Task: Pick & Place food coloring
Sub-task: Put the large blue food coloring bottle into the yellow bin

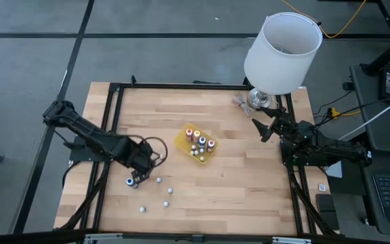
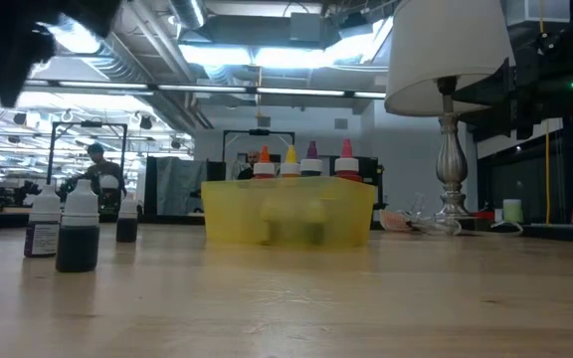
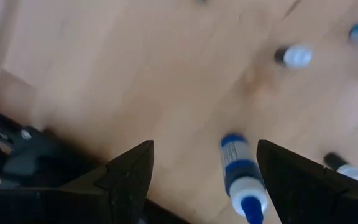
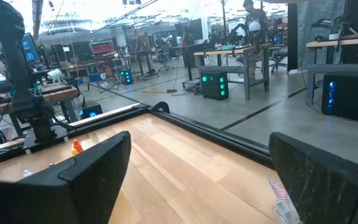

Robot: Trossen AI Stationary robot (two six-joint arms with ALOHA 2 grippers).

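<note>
The food coloring is a set of tiny dropper bottles. Several stand in the yellow tray [image 1: 181, 141] at mid-table, and several more stand loose on the wood near the front left [image 1: 166, 202]. My left gripper [image 1: 135, 179] points down, open, above the loose bottles. In the left wrist view a blue-capped bottle [image 3: 241, 180] shows between its fingers [image 3: 132, 177], nearer one of them and below them, untouched. My right gripper [image 1: 263, 129] waits open and level at the table's right edge, holding nothing.
A lamp with a white shade [image 1: 282, 51] stands at the far right corner, with a coiled clear cord [image 1: 241, 102] beside its base. A black frame rail [image 1: 110, 115] runs along the table's left, far and right sides. Bare wood [image 1: 242, 190] lies front right.
</note>
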